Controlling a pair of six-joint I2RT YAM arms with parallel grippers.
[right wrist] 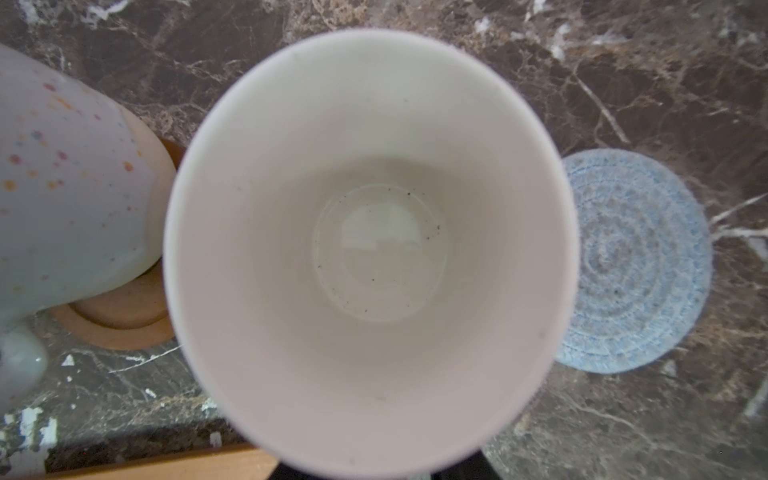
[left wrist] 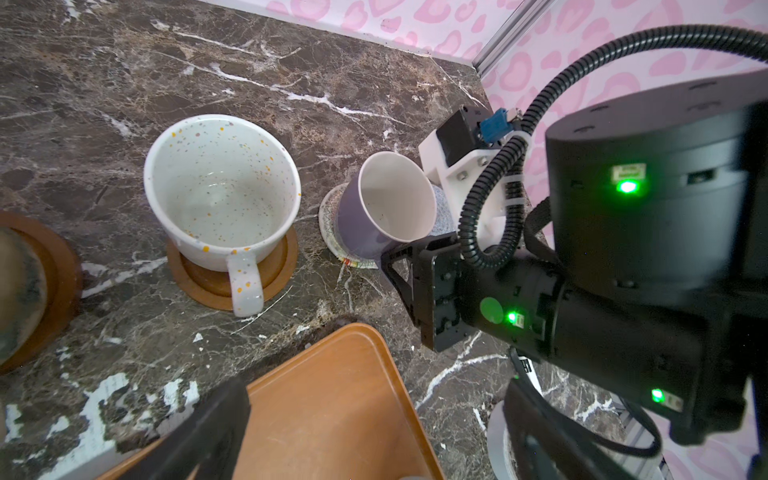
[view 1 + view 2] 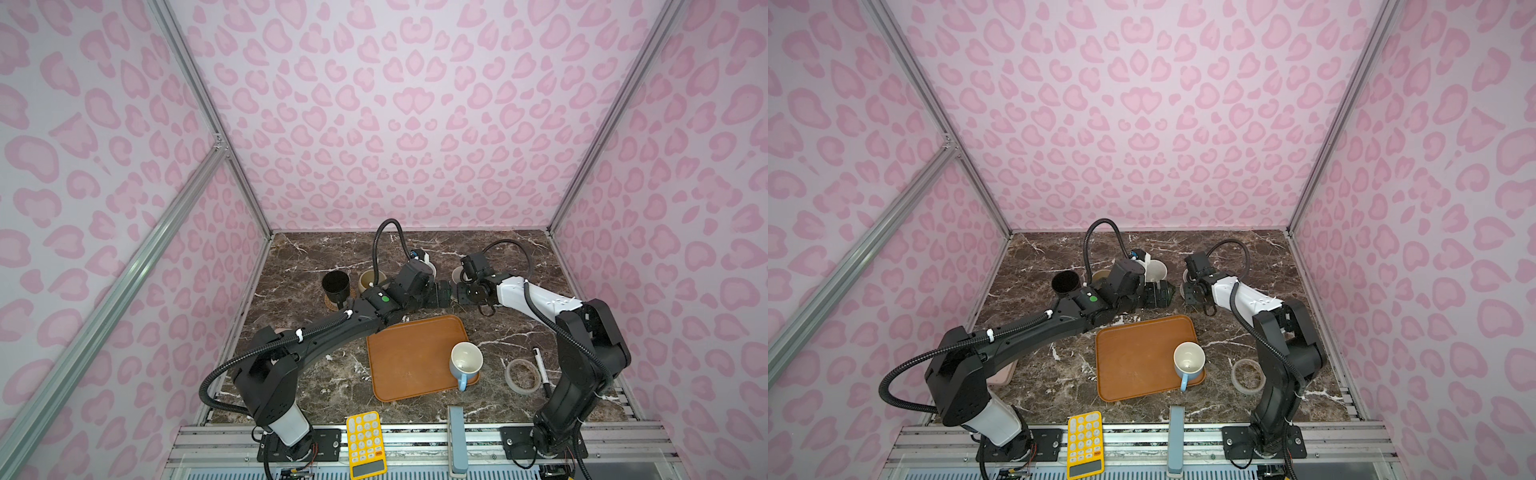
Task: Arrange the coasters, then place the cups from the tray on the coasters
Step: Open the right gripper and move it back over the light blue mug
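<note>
The light blue cup point(image 3: 465, 359) stands on the orange-brown tray point(image 3: 407, 357). At the back, the black cup point(image 3: 336, 284) sits on a tan rattan coaster point(image 3: 332, 304). Beside it stands the cream-yellow cup point(image 3: 369, 279). The speckled white cup point(image 2: 220, 187) rests on a brown coaster point(image 2: 279, 266). The lavender cup point(image 2: 390, 199) stands on the cream woven coaster point(image 2: 329, 216), next to the bare grey-blue coaster point(image 1: 636, 266). My right gripper point(image 2: 409, 259) is at this cup's near side, its jaws hidden. My left gripper point(image 2: 370, 432) hangs open and empty over the tray's far corner.
A pale tape roll point(image 3: 521, 374) and a pen point(image 3: 541, 370) lie right of the tray. A yellow calculator point(image 3: 365, 444) and a grey-blue bar point(image 3: 457, 440) sit at the front edge. Both arms meet close together behind the tray.
</note>
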